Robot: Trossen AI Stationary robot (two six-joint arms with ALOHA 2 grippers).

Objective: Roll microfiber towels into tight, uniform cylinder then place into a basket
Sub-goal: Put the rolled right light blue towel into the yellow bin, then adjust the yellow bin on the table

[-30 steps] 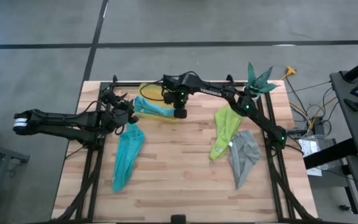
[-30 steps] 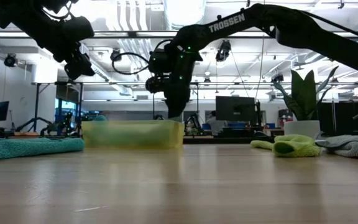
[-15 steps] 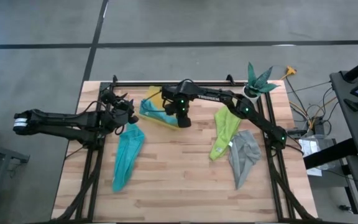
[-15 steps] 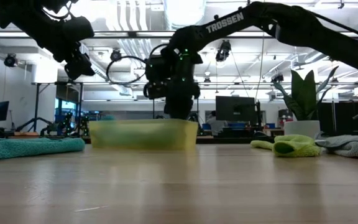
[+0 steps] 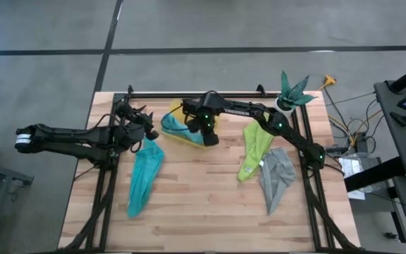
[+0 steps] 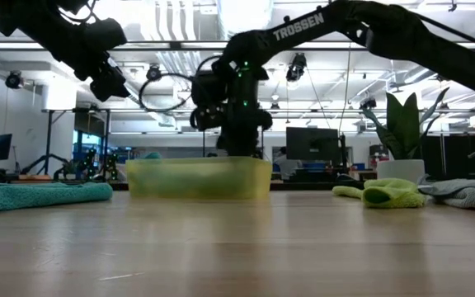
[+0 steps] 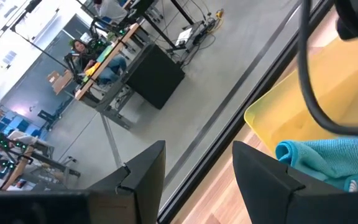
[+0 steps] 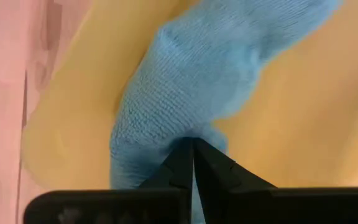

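The right arm reaches from the worktop's (image 5: 210,204) right edge across its far side, elbow bent, wrist turned down over the basket (image 5: 177,111). The right gripper (image 5: 206,136) sits at the basket's near right corner with its jaws pressed together; in the right wrist view the right gripper (image 8: 192,155) has its tips closed on a fold of the light blue towel (image 8: 210,81), which lies loose and unrolled inside the basket. In the high view that light blue towel (image 5: 176,127) spreads across the basket floor. In the low view the basket (image 6: 199,177) stands on the worktop left of centre, with the right arm's wrist directly above it. The left arm lies stretched out low from the left edge, forearm nearly level, with the left gripper (image 5: 146,129) raised just left of the basket and holding nothing; the left wrist view shows its fingers (image 7: 143,177) parted with clear space between them, facing the basket's edge. The teal towel (image 5: 144,176) lies flat and elongated on the worktop near the left gripper. The lime green towel (image 5: 254,149) and the grey towel (image 5: 275,176) lie side by side at the right, both unrolled. A potted plant (image 5: 292,90) stands at the far right corner.
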